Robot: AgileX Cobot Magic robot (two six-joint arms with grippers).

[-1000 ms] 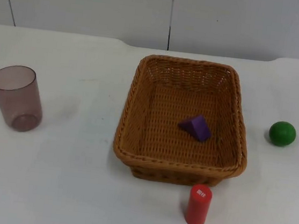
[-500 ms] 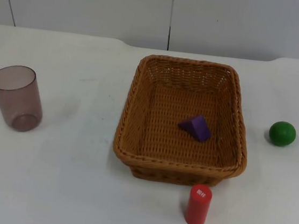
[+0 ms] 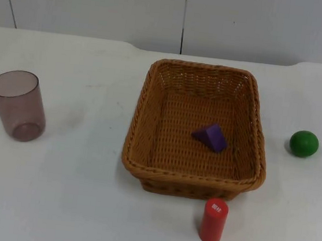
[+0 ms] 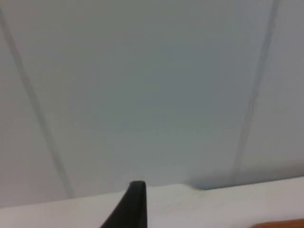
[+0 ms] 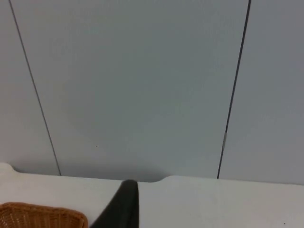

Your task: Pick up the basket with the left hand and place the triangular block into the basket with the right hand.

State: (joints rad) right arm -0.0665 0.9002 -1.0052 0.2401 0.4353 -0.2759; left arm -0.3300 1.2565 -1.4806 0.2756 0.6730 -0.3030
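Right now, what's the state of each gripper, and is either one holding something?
Left gripper: cannot be told; one fingertip faces the grey partition wall, holding nothing visible.
Right gripper: cannot be told; raised beyond the wicker basket, nothing visibly held.

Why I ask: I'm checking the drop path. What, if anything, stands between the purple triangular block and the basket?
Nothing visible does: the triangular block already lies on the floor of the basket. The red cylinder and the green ball stand outside it on the table.
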